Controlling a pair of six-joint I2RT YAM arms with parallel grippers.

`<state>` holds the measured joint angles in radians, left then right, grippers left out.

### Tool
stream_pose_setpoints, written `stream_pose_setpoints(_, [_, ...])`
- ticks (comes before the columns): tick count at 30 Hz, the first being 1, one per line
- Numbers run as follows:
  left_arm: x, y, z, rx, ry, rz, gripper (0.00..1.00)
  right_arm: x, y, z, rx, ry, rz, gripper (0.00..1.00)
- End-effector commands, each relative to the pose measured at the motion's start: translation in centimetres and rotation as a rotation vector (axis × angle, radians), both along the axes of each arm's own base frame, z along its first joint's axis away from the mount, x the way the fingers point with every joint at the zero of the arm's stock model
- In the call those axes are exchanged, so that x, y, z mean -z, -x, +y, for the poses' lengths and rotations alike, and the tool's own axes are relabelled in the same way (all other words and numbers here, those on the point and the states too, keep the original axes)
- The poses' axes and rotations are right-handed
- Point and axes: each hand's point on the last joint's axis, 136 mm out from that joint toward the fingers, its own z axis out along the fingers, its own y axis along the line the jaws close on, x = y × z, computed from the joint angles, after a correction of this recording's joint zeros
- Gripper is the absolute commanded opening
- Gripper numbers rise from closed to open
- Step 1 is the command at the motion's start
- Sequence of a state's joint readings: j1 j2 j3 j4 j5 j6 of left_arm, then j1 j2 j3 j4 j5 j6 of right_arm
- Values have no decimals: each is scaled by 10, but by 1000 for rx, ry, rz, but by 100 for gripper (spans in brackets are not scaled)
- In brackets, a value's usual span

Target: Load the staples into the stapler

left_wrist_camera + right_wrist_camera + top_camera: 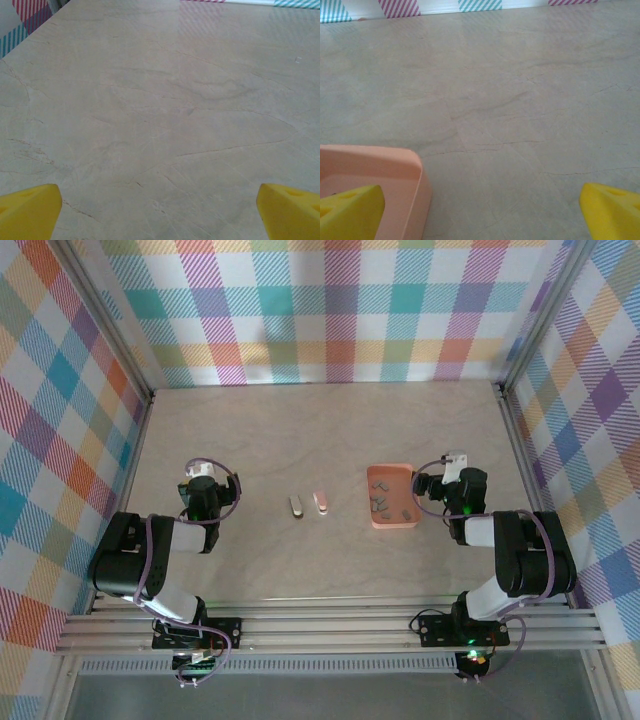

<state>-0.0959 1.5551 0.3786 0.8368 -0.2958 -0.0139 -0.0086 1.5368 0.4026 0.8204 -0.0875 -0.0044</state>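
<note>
Bench [330, 430] pale, veined like stone, walled on three sides by plaid panels [330, 310] in pink, teal, orange and yellow.

Stapler [320, 503] lies flat near bench centre, pale pink, long axis pointing away from the arms. Just left of it we note a grey bar-like piece [296, 506], parallel to it. The two do not touch. Any brand or lettering on either is too small for us to read from the top view.

Tray [390, 470], orange, sits right of the stapler and apart from it. Staples [381, 505] lie loose inside it as several small dark grey bits, spread from the far end to the near right corner.

Left gripper [203, 472] is well left of the stapler, low over bare bench. In its wrist view the left gripper [160, 215] stands spread wide, with yellow fingertips [27, 212] at the two bottom corners and bare veined surface between them. It holds nothing.

Right gripper [455, 462] hangs just right of the tray, near its far right corner. From its own wrist camera the right gripper [480, 212] is likewise fully apart and empty. One yellow fingertip [350, 210] shows in front of the tray [395, 152], whose rounded corner and wall fill the lower left. The other fingertip is over bare bench.

Purple cable [150, 560] loops along each arm. We read no writing on the arms from here.
</note>
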Motion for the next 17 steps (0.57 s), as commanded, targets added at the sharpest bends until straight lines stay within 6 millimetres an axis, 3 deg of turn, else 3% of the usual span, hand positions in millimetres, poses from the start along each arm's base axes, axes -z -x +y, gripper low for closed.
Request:
stream_pose_setpoints(1, [-6, -6, -1, 0, 8, -15, 100, -6, -4, -3, 11, -12, -16, 99])
stream_pose_setpoints(17, [-7, -6, -2, 3, 8, -16, 100, -6, -4, -3, 12, -12, -15, 99])
